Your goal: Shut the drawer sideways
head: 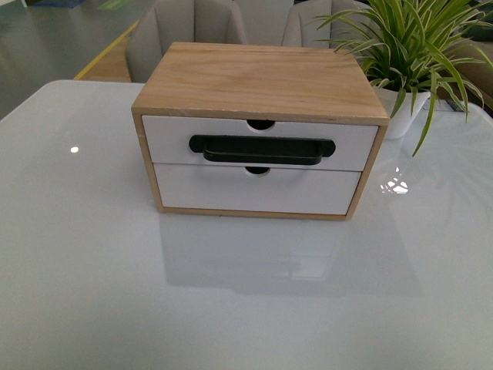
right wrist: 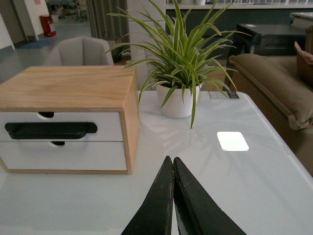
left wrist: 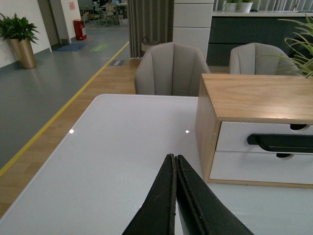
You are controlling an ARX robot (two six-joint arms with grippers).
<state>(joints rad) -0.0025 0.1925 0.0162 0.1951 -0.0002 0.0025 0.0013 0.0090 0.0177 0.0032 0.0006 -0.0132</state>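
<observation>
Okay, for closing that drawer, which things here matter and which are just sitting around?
For the job:
drawer with the black handle
wooden cabinet holding it
left gripper, shut
right gripper, shut

Just sitting around:
lower drawer, no handle
potted plant
chairs

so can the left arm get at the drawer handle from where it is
Probably yes. In the left wrist view the closed left gripper faces bare table, with nothing between it and the handle on the drawer, which sits off to one side of its line.
</observation>
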